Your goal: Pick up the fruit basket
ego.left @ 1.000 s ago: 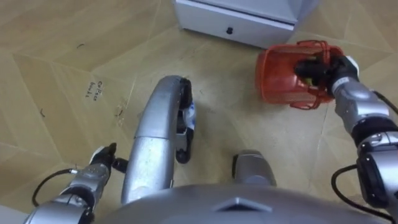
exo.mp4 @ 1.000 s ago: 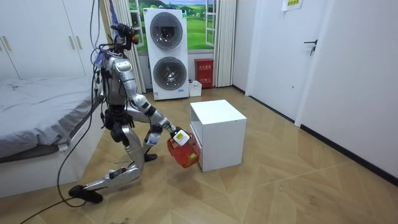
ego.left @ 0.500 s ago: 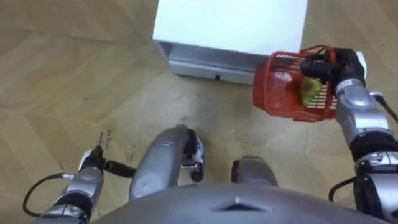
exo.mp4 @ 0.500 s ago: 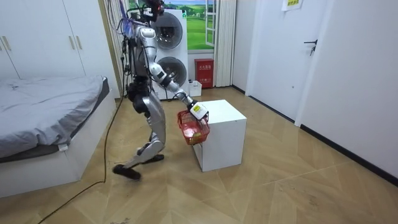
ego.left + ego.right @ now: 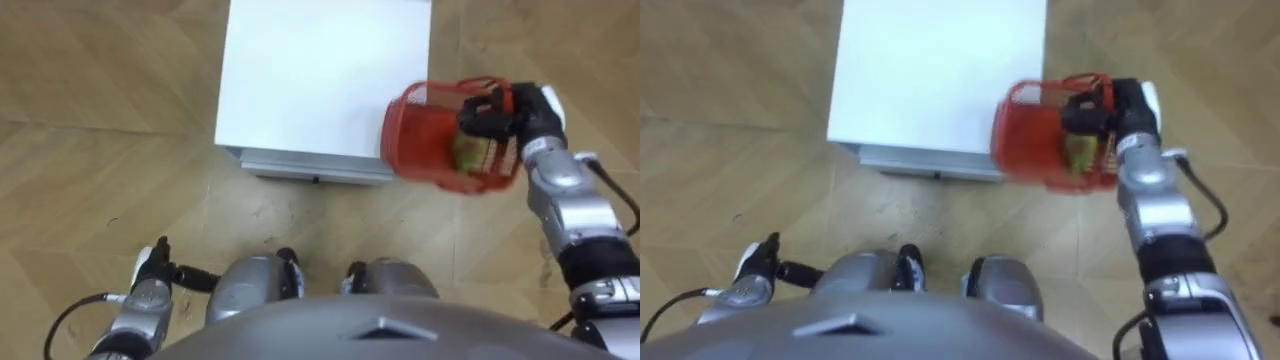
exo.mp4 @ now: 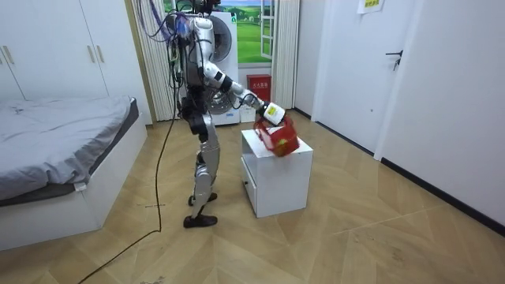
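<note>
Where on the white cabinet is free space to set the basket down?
The white cabinet has a bare top from its left edge across to the red basket, which the right hand holds over the front right corner: there it is crowded. The wooden floor left of the cabinet is bare too. The left hand hangs low at lower left.

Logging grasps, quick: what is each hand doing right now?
Left hand: open and empty.
Right hand: closed on the basket.

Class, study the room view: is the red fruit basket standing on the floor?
No, the right hand holds the fruit basket up at the top of the white cabinet, well clear of the floor.
</note>
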Motion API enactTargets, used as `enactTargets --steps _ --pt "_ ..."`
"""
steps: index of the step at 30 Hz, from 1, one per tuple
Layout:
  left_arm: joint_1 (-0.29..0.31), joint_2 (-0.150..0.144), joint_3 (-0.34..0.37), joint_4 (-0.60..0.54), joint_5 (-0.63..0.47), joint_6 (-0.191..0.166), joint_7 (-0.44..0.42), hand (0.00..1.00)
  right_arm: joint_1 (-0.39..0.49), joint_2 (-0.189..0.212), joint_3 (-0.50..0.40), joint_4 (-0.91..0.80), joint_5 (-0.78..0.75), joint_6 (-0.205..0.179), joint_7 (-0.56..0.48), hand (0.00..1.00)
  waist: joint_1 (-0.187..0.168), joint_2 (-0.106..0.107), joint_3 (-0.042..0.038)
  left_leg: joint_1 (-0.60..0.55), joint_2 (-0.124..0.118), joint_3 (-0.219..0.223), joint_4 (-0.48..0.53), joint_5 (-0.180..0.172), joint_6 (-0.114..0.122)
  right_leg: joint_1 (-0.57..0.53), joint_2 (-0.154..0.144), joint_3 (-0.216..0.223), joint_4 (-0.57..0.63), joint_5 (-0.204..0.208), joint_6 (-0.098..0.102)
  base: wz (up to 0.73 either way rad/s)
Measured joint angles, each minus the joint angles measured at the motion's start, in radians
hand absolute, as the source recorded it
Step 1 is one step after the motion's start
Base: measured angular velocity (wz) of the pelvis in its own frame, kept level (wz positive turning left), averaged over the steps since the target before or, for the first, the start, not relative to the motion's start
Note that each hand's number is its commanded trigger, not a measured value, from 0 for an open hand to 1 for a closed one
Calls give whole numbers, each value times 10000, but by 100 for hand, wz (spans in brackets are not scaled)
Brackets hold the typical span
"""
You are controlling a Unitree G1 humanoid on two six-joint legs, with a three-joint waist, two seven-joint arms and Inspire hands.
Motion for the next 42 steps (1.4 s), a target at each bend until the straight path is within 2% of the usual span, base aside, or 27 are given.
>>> enactTargets --steps 2,4,6,7,8,9,10,11,12,13,14,15,16,18,21,22,27,30,33,35,37,39,40,42 --pt "56 3 132 -45 5 127 -1 0 -40 6 -146 -515 0 -152 108 100 138 -25 -86 435 -5 -30 -378 5 -9 627 112 -37 -765 234 21 0" --pt "129 7 270 -156 5 193 4 0 -25 60 -149 -535 -14 -126 239 100 168 -55 -125 678 -37 -203 -523 6 -10 957 215 -111 -1051 319 28 14" --pt "247 12 301 -263 5 202 5 0 -13 196 -129 -534 -18 -109 358 100 169 -44 -127 875 -34 -451 -619 9 -16 1116 267 -175 -1054 386 -25 12" --pt "313 11 300 -287 7 204 5 0 -11 302 -129 -528 -21 -107 380 100 172 -28 -127 975 -23 -753 -622 14 -24 1164 300 -313 -958 417 -76 -5" --pt "385 -3 308 -283 9 204 0 0 -9 393 -126 -531 -12 -116 410 100 197 65 -68 1134 54 -1382 -636 19 -34 1071 397 -449 -727 377 -77 -17" --pt "443 -6 361 -282 53 190 -5 0 -17 445 -117 -531 -11 -115 430 100 226 169 -27 1209 136 -1740 -639 15 -42 980 556 -439 -948 361 -124 -56" --pt "498 -26 671 -273 343 175 -20 0 -41 533 4 -587 -25 -113 448 100 358 147 -37 1207 295 -1952 -547 -8 -88 585 850 -337 -2028 1092 -453 -55" --pt "683 -101 946 -157 593 191 -20 0 59 546 81 -690 -68 -109 424 100 330 236 -47 1190 453 -1827 -471 -26 -472 703 900 -658 -2005 1803 -629 -44" --pt "728 -104 968 -97 732 194 -29 0 72 532 140 -679 -67 -105 380 100 227 209 -36 1192 468 -1630 -531 -46 -631 786 866 -700 -1997 1814 -639 12" --pt "728 -144 963 26 874 239 -48 0 73 478 137 -647 -61 -101 331 100 -1 197 -25 1143 536 -1113 -1001 68 -736 926 817 -704 -1998 1805 -626 28" --pt "705 -173 962 -10 947 291 -53 0 70 467 72 -597 -62 -96 315 100 5 160 1 932 539 -791 -1574 467 -680 999 774 -645 -1995 1766 -566 27" --pt "695 -181 957 -6 1106 333 -62 0 62 497 39 -591 -61 -98 333 100 30 133 13 778 536 -697 -1606 907 -500 1035 756 -665 -1985 1718 -499 6" --pt "692 -242 953 23 1330 495 -83 0 63 581 26 -643 -42 -97 430 100 117 80 -30 906 480 -694 -1520 1004 -486 1086 676 -805 -1953 1661 -433 11" --pt "672 -367 960 25 1681 653 -180 0 62 585 -72 -697 -87 -123 560 100 147 93 -19 1010 342 -788 -1532 1002 -477 1186 561 -881 -1890 1570 -296 20" --pt "728 -407 960 47 1763 672 -456 0 54 595 -235 -1075 -460 -118 545 100 367 114 -2 1062 112 -776 -1493 953 -374 1208 320 -960 -1658 1311 -130 9" --pt "767 -397 961 61 1766 691 -523 0 23 600 -237 -1253 -510 -119 557 100 400 171 25 1098 74 -753 -1424 846 -208 1204 259 -955 -1444 1159 -106 15" --pt "906 -398 961 -15 1879 716 -814 0 -41 610 -308 -1326 -463 -121 816 100 418 228 65 1078 -194 -762 -1078 554 70 1103 -86 -1068 -541 691 137 10" --pt "867 -398 964 45 1878 716 -1030 0 -39 613 -394 -1324 -683 -116 991 100 397 279 76 990 -411 -759 -751 373 297 783 -426 -1051 318 437 318 1" --pt "813 -369 1004 94 1856 638 -1203 0 16 692 -390 -1308 -848 72 1248 100 382 333 76 953 -548 -779 -522 233 522 203 -792 -980 1750 409 368 6" --pt "861 -360 993 146 1847 598 -1207 0 159 819 -344 -1146 -817 224 1279 100 374 246 80 1097 -759 -786 -332 54 726 -494 -1175 -532 3566 499 386 9" --pt "846 -360 944 131 1869 590 -1210 0 172 834 -313 -924 -800 373 1296 100 397 234 45 1126 -852 -838 -106 -92 837 -960 -1286 -124 4556 867 393 10" --pt "711 -333 919 107 1870 584 -1207 0 171 829 -236 -912 -754 463 1300 100 433 286 68 1120 -877 -877 51 -175 928 -1237 -1300 57 4952 1177 371 6" --pt "613 -285 857 111 1862 574 -1197 0 160 834 -156 -910 -766 456 1333 100 454 315 81 1070 -880 -914 121 -177 947 -1409 -1233 162 4901 1154 437 0" --pt "466 -178 789 111 1872 571 -1188 0 151 845 -74 -871 -871 447 1536 100 555 358 88 907 -874 -992 139 -168 963 -1414 -942 324 4234 836 553 8"
